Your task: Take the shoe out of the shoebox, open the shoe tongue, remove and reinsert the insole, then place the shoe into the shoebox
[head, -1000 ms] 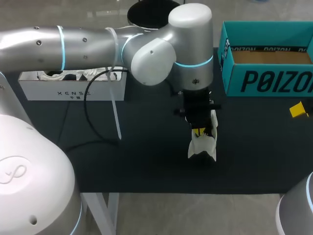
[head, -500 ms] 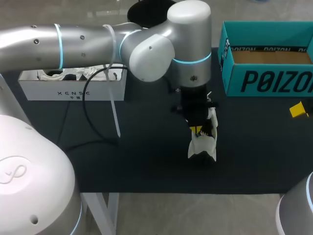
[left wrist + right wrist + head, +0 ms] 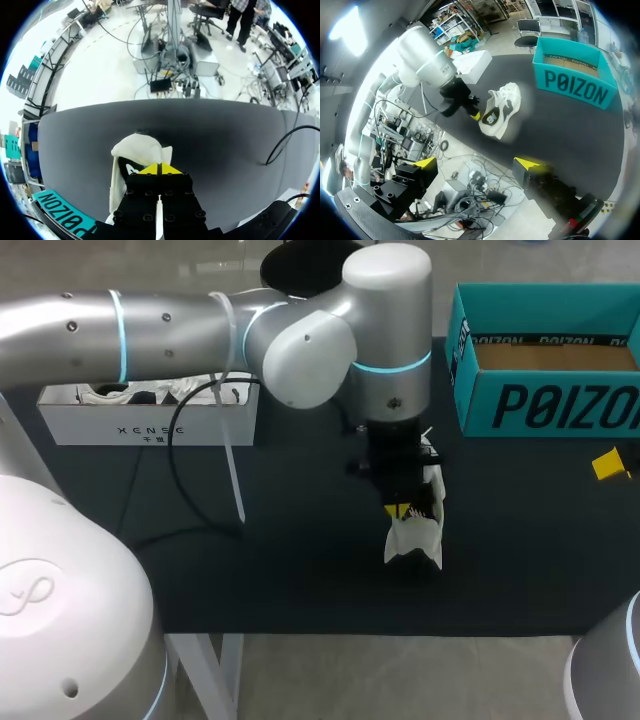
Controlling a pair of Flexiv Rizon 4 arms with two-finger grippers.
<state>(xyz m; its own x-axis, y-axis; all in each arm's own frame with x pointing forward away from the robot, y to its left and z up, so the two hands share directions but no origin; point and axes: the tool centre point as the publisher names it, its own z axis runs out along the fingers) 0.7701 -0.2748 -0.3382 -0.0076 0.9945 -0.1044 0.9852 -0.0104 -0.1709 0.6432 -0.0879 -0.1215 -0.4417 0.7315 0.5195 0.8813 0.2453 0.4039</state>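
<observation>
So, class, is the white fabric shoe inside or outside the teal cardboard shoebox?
Outside. The white fabric shoe sits on the black tabletop at the left gripper, apart from the teal cardboard shoebox.

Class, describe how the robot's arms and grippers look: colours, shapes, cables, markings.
The left arm is a silver tube with rounded joints, glowing cyan rings and dark screw dots; a black cable loops beside it. The right arm is pale grey with a cyan ring. The left gripper and right gripper are black blocks whose fingers end in yellow tips.
</observation>
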